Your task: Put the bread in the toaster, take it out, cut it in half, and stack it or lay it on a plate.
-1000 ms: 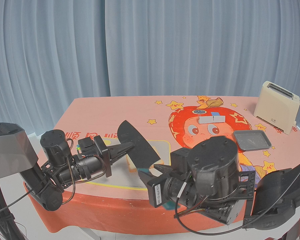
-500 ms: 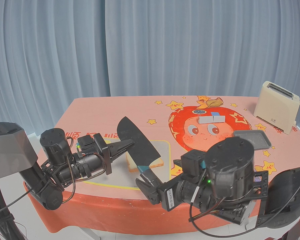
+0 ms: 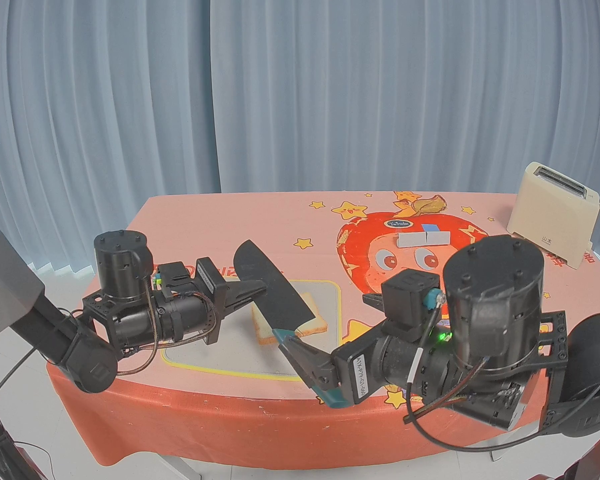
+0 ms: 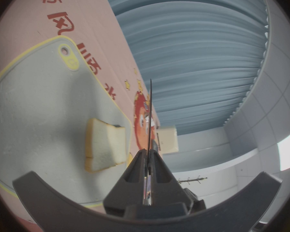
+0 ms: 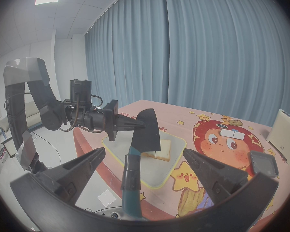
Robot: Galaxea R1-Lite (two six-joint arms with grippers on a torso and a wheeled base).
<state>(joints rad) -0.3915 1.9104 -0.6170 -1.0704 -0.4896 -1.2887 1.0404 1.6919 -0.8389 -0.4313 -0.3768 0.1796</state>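
A slice of bread (image 3: 315,326) (image 4: 103,144) (image 5: 161,152) lies flat on the grey cutting board (image 3: 240,351) (image 4: 32,113). A black-bladed knife (image 3: 273,285) (image 5: 146,129) hangs above the slice, blade on edge. My left gripper (image 3: 260,291) (image 4: 149,153) (image 5: 140,124) is shut on the blade's back. The knife's dark and teal handle (image 3: 288,336) (image 5: 130,178) points toward the table's front edge. My right gripper (image 3: 300,361) (image 5: 143,153) stands open, one finger on each side of the handle and not touching it.
A cream toaster (image 3: 553,211) (image 5: 285,134) (image 4: 167,140) stands at the table's far right corner. A dark grey tray (image 5: 263,163) lies in front of it. Small grey and blue blocks (image 3: 423,237) rest on the cartoon print mid-table.
My right arm has risen slightly, its gripper opening wide around the handle. The left arm lifted its elbow slightly; the knife stays over the bread.
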